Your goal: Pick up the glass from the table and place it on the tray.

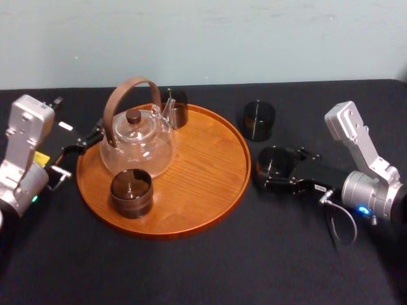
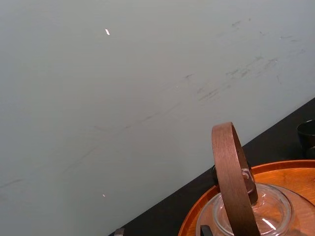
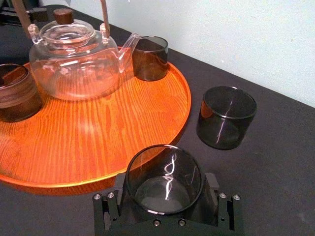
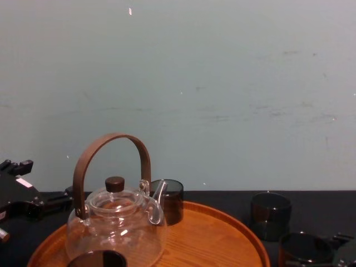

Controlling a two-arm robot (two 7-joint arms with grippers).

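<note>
the right gripper (image 1: 277,170) has its fingers (image 3: 212,188) open on both sides of the dark glass (image 1: 275,162), wide apart and not closed on it. this glass is over the black table (image 1: 191,273), just beside the right edge of the tray (image 1: 203,184) and not on it. a second glass (image 1: 259,120) stands on the table nearer the far edge. on the tray are the teapot (image 1: 137,143), a front glass (image 1: 131,192) and a back glass (image 1: 175,107). the left gripper (image 1: 81,146) waits at the tray's left edge; open or closed, i cannot tell.
</note>
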